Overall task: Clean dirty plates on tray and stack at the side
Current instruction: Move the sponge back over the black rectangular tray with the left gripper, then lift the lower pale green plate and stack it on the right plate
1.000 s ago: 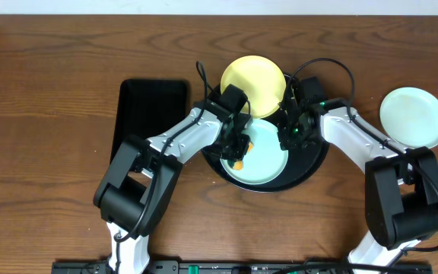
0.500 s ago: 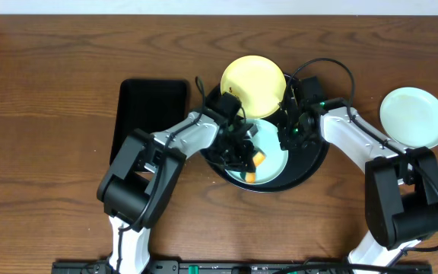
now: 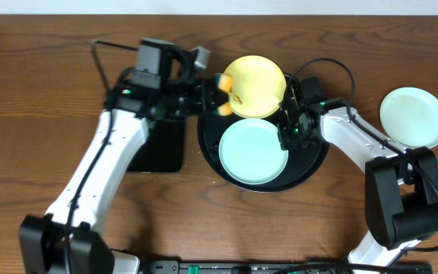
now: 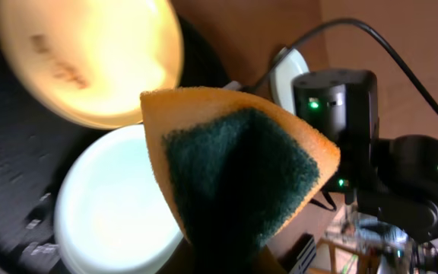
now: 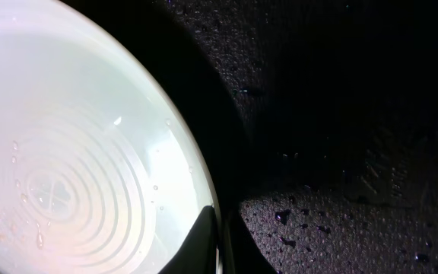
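1. Between the fingers of the left gripper (image 3: 217,87) sits a folded sponge (image 3: 224,81), orange with a dark green scouring face (image 4: 234,167). The jaws are closed on it, though the wrist view shows almost nothing of the fingers themselves.
2. At 9 o'clock of the pale yellow plate (image 3: 253,86), the sponge hangs by the rim. It is well above the plate and does not touch it.
3. At the 3 o'clock rim of the mint-blue plate (image 3: 254,151), the right gripper (image 3: 290,131) is set low. Its wrist view shows one dark finger (image 5: 204,237) on the inner face of the rim, with a dark shape tight against the outer side, so the jaws look narrowed onto the plate's edge.
4. That plate looks clean and wet, with ringed ridges and small droplets on its face (image 5: 74,175).
5. The yellow plate carries a few reddish-brown smudges (image 4: 52,61) near its 8 o'clock edge.
6. Both plates lie on the round black tray (image 3: 310,164). The yellow one is at 12 o'clock and overhangs the rim. The mint-blue one is toward 6 o'clock, and its upper edge is just beside the yellow plate.
7. Water beads speckle the tray's bare floor (image 5: 341,114).
8. Off the tray at 3 o'clock, well apart, a second mint-blue plate (image 3: 413,116) rests alone on the wooden table (image 3: 52,46).
9. At 9 o'clock of the round tray lies a rectangular black tray (image 3: 166,148), partly under the left arm.
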Controlling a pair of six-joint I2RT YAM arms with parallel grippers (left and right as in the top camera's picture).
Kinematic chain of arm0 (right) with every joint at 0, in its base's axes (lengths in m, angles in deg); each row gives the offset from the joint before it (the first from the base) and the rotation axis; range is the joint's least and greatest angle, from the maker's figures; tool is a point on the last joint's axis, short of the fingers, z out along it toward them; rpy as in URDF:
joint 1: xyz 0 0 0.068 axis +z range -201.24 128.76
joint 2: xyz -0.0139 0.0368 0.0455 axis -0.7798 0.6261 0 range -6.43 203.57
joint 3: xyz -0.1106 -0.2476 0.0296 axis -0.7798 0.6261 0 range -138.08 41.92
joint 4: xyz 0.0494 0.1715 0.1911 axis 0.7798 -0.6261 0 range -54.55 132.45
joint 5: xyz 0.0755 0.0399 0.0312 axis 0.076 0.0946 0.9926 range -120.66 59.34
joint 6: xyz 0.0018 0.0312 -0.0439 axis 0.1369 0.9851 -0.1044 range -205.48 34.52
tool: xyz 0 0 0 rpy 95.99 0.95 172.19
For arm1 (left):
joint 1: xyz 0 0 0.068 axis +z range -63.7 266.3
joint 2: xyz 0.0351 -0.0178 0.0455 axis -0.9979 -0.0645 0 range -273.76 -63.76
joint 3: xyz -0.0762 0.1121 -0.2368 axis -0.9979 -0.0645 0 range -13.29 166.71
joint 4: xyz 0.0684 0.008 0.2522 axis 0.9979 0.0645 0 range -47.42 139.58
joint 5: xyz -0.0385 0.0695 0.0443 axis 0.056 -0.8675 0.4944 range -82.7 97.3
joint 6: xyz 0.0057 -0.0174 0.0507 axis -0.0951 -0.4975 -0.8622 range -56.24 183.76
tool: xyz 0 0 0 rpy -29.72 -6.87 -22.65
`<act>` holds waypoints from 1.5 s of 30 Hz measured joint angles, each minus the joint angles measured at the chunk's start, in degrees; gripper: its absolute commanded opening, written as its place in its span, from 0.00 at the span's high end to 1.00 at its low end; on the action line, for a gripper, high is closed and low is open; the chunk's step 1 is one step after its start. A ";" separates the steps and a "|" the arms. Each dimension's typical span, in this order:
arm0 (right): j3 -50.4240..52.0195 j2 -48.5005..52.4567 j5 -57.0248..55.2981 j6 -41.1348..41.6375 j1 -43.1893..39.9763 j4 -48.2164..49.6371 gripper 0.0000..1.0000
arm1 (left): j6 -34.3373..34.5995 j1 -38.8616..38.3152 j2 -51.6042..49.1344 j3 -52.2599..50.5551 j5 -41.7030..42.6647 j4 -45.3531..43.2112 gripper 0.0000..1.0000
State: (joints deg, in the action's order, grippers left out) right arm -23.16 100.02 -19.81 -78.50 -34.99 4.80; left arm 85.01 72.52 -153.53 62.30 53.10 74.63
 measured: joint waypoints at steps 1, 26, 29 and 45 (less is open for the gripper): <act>0.00 0.00 -0.11 0.09 0.00 -0.02 0.91 | -0.11 1.03 0.46 0.04 -1.14 1.99 0.92; 0.35 -2.14 -0.52 -0.76 -0.26 -1.88 0.99 | -3.08 6.34 -0.76 -7.65 -39.23 16.22 0.92; -1.25 -6.75 -3.10 -1.53 -0.46 -3.43 0.99 | -3.26 6.34 -0.76 -7.65 -39.45 16.17 0.92; -3.23 -28.92 -33.79 -9.16 4.42 0.87 0.99 | -5.20 6.34 -0.76 -7.65 -43.45 16.17 0.92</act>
State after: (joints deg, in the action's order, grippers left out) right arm -26.40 71.10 -53.60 -87.65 -30.57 5.68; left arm 79.81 78.86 -154.30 54.65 9.65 90.81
